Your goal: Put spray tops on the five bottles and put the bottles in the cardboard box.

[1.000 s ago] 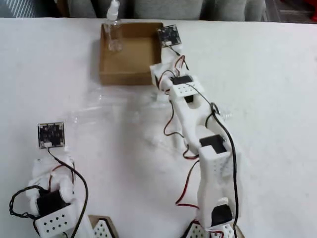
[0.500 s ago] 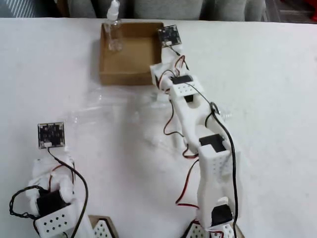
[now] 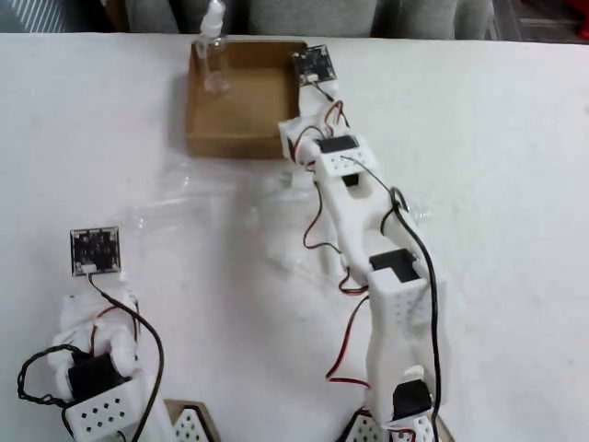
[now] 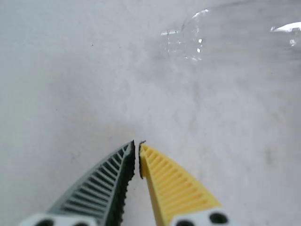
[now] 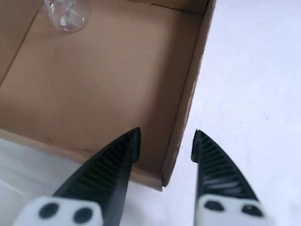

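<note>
The cardboard box [image 3: 198,110] sits at the far middle of the table. One clear bottle with a white spray top [image 3: 213,51] stands in its far left corner, and its base [image 5: 66,14] shows in the right wrist view. My right gripper [image 5: 165,136] is open, with its fingers on either side of the box's right wall [image 5: 190,89] near the front corner. My left gripper [image 4: 137,146] is shut on nothing, low over the bare table. A clear bottle [image 4: 188,40] lies just ahead of it.
The right arm [image 3: 382,267] stretches from the near edge up to the box. The left arm [image 3: 92,368] sits folded at the near left. Faint clear plastic items [image 3: 184,198] lie between box and left arm, hard to make out.
The right arm has pushed slightly away, and the box with its bottle has shifted a little to the right. The left arm has not moved.
</note>
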